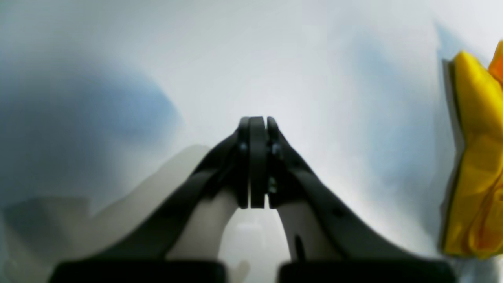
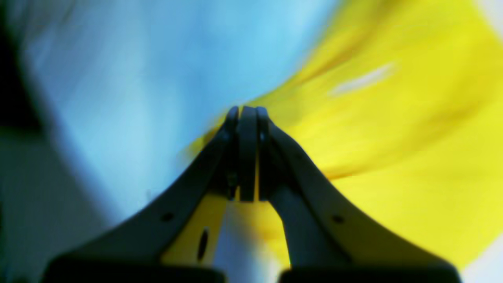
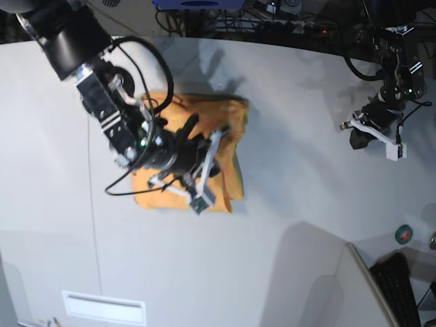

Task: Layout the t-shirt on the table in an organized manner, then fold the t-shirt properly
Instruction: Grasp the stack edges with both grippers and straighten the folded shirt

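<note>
1. Base view shows the t-shirt [image 3: 228, 136] bunched into a rumpled orange heap on the table [image 3: 293, 204], left of centre and toward the far side.
2. The right gripper [image 3: 204, 174] hangs directly over the heap's near part, its arm reaching in from the far left and covering much of the cloth.
3. In the right wrist view the right gripper [image 2: 247, 114] has its jaws pressed together; blurred yellow t-shirt [image 2: 393, 137] fills the right half behind the tips and shows below them, but whether any cloth is pinched I cannot tell.
4. The left gripper [image 3: 373, 133] sits well apart from the shirt, over bare table at the far right.
5. In the left wrist view the left gripper [image 1: 257, 122] is closed on nothing, with only table [image 1: 235, 59] beneath it; a strip of the t-shirt [image 1: 477, 157] lies at the right edge of that view.
</note>
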Robot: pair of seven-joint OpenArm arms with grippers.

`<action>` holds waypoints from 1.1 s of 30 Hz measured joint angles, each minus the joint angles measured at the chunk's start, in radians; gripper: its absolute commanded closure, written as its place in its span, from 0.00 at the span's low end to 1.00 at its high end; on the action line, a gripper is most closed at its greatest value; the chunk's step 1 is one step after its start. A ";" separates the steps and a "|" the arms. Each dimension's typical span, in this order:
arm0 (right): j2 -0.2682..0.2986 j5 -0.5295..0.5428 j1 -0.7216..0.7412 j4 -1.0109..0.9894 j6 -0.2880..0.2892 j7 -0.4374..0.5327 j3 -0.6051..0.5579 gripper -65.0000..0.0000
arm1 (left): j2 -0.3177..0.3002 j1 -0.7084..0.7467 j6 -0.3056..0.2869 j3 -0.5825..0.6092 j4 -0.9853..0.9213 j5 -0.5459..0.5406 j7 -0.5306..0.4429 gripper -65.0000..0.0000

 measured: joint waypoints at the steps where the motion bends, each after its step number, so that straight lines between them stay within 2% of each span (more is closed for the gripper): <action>1: -0.006 -0.011 0.027 -0.045 -0.008 0.002 0.021 1.00 | -0.004 0.002 0.000 -0.002 0.001 0.000 0.001 1.00; 3: -0.017 -0.006 0.071 -0.140 -0.006 0.008 0.032 1.00 | -0.011 0.009 -0.001 -0.020 0.003 -0.005 -0.003 1.00; 6: -0.038 0.000 0.085 -0.256 -0.003 0.074 -0.020 1.00 | -0.020 0.027 0.001 -0.045 0.004 -0.004 -0.006 1.00; 12: -0.140 0.004 0.088 -0.446 -0.003 0.190 -0.146 1.00 | -0.014 0.025 -0.001 -0.040 0.004 -0.003 -0.006 1.00; 15: -0.156 0.010 0.084 -0.495 0.001 0.222 -0.156 1.00 | -0.019 0.026 0.000 -0.041 0.004 0.000 -0.004 1.00; 21: -0.123 -0.001 0.060 -0.315 -0.005 0.176 -0.148 1.00 | -0.016 0.025 0.000 -0.040 0.002 0.000 -0.003 1.00; 24: -0.134 0.007 0.060 -0.270 -0.003 0.144 -0.151 1.00 | -0.017 0.025 0.000 -0.038 0.002 -0.002 -0.004 1.00; 28: -0.185 0.006 0.064 -0.405 0.002 0.166 -0.153 1.00 | -0.014 0.025 -0.001 -0.030 0.008 0.000 -0.003 1.00; 30: -0.190 0.007 0.063 -0.475 0.001 0.172 -0.158 1.00 | -0.011 0.023 -0.001 -0.030 0.010 -0.009 -0.004 1.00; 33: -0.182 -0.002 0.069 -0.435 -0.005 0.155 -0.154 1.00 | -0.006 0.022 0.000 -0.031 0.011 -0.008 -0.005 1.00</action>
